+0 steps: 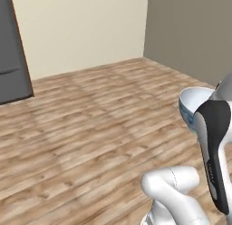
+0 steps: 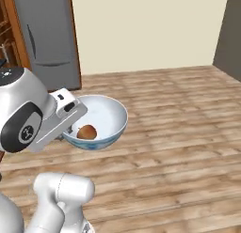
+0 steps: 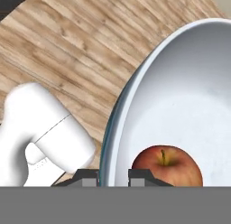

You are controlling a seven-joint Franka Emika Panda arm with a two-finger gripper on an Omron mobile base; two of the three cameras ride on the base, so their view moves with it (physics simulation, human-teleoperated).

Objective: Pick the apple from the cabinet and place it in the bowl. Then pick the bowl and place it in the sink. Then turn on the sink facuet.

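- The bowl (image 2: 101, 121) is held up in the air above the wood plank floor (image 2: 179, 133), with no counter under it.
- The gripper (image 3: 113, 177) is clamped on the near rim of the bowl: in the hand view one finger tip is seen outside the wall and the other inside it, with the rim pinched between them.
- The apple (image 2: 87, 132) lies inside the bowl, on its bottom, on the side nearest the gripped rim and close beside the inner finger tip.
- In the left base view the bowl is partly hidden behind the dark-and-white forearm; only its upper rim and part of its wall can be made out.
- A grey refrigerator (image 2: 49, 39) stands against the far wall, well beyond the bowl and to its left in the right base view.
- The first step is judged done, since the apple is already in the bowl; the step in hand is judged to be carrying the bowl to the sink.
- The next move calls for the bowl to be kept level so that the apple is not tipped out, brought over the basin, lowered onto its floor, and only then released.
- After that the faucet remains to be turned on.
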